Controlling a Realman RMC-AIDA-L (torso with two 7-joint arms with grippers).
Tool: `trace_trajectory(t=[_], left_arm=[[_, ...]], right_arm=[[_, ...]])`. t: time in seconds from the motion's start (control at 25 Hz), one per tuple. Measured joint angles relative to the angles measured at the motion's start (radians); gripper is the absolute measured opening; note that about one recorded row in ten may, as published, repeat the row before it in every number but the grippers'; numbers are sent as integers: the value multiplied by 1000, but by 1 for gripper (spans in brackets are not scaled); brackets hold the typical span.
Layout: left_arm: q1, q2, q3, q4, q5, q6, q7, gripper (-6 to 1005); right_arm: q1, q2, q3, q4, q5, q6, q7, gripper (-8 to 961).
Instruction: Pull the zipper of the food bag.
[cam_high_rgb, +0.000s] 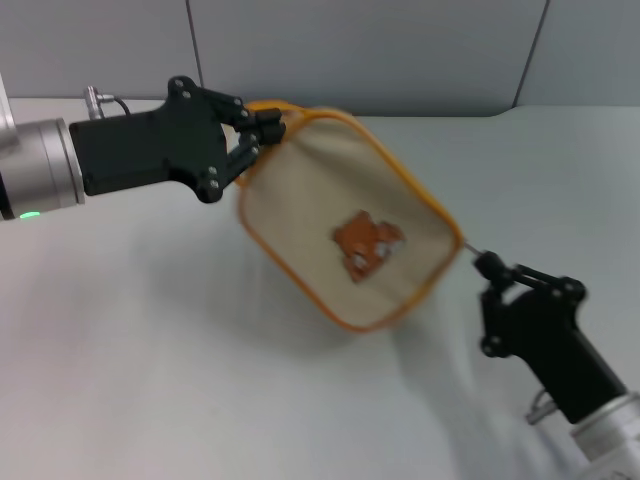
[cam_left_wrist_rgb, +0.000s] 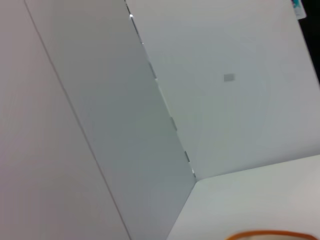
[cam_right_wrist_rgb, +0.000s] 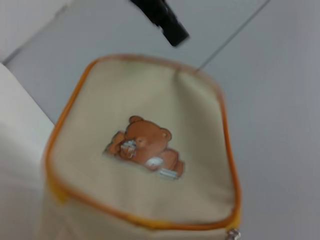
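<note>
1. In the head view, the food bag (cam_high_rgb: 345, 225) hangs tilted above the white table (cam_high_rgb: 150, 380), stretched between two grippers.
2. The left gripper (cam_high_rgb: 262, 132), at the bag's ten o'clock corner, has its fingers closed on the orange rim there.
3. The right gripper (cam_high_rgb: 487, 266), at the bag's four o'clock, pinches a thin silver tab just off the corner where the zipper (cam_high_rgb: 420, 190) ends.
4. The right wrist view alone shows the bear print (cam_right_wrist_rgb: 145, 147) close up, with the silver pull tab (cam_right_wrist_rgb: 231, 234) at the bag's corner.
5. The left wrist view shows grey wall panels (cam_left_wrist_rgb: 125, 125), part of the white table and a sliver of orange rim.
6. No writing or brand is readable on the bag.
</note>
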Motion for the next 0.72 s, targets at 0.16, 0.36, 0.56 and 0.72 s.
trace_trajectory(t=[0.16,0.36,0.56,0.72], left_arm=[[-5,-2,5,-4,0,-1,-3,66],[6,-6,9,-41,-9,2,1,39],[50,-2,9,-107,-63,8,35,2],[94,0,16,-117,-71,36,39,8]], right_arm=[[-21,0,-2,-11,-3,-76,18,97],[-11,-2,-13,-6,-17,-201,108,124],[24,-12,-9,-30,-74,-242,334,152],[86,-31,-23,-105,-109,-244,645,257]])
